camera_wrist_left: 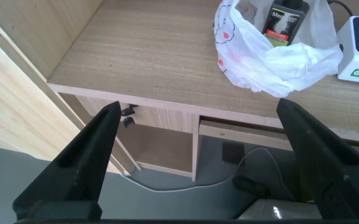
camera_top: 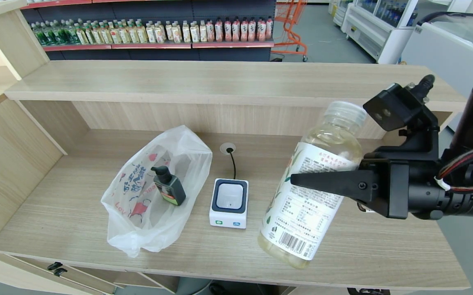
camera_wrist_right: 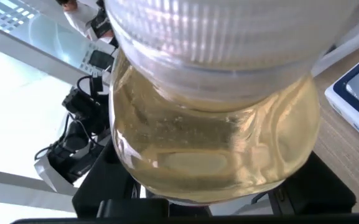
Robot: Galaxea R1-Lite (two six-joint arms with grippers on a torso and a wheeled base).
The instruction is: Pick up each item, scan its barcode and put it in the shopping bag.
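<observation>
The right gripper (camera_top: 304, 180) clamps the bottle (camera_top: 302, 223) mid-body above the counter (camera_top: 56, 213), just right of the scanner (camera_top: 229, 203). The bottle's long axis tilts, with the cap up and away and the base toward the near edge. The left gripper (camera_wrist_left: 198, 121) is spread wide.

a pale wood-grain table (camera_top: 68, 205) takes the middle. it is walled at 9 o'clock by a matching side panel (camera_top: 7, 164) and at 12 o'clock by a back panel topped with a raised ledge (camera_top: 179, 82). a round cable port (camera_top: 228, 148) sits in the table near the back panel. two black handles (camera_top: 56, 268) sit below the front edge at 7 o'clock. beyond the ledge, from 11 to 12 o'clock, a red-edged shelf (camera_top: 150, 46) carries a row of drink bottles (camera_top: 158, 32), green-labelled toward 11 and pink toward 12. an orange shopping cart (camera_top: 291, 24) stands on the grey floor (camera_top: 326, 37) at 1 o'clock, with white chest freezers (camera_top: 379, 37) at 2 o'clock. under the table is an open cupboard (camera_wrist_left: 160, 146), and a white cable (camera_wrist_left: 185, 185) trails out of it.
</observation>
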